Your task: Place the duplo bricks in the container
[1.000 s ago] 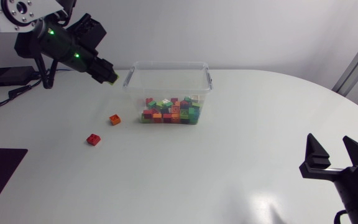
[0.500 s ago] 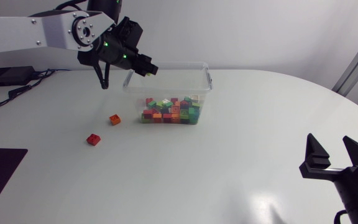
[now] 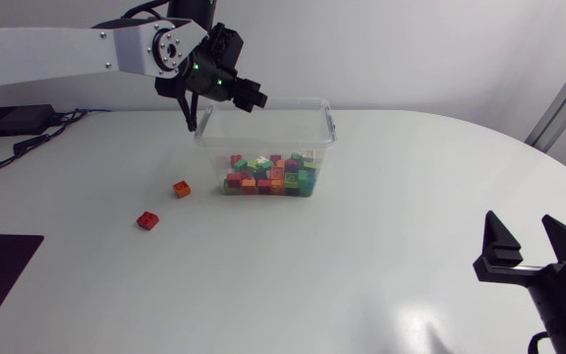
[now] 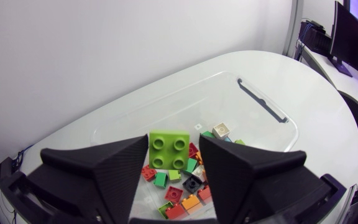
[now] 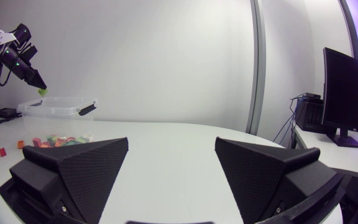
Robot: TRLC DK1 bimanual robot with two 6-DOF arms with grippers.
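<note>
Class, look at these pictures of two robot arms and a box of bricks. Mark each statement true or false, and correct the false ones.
1. The left arm holds a green brick in its jaws. True.
2. The clear box is empty. False: the box already holds many coloured bricks.
3. Two bricks lie on the table outside the box. True: a red brick and an orange brick.
4. The right arm's jaws grip a brick. False: the right arm has its jaws open with nothing between them.
</note>
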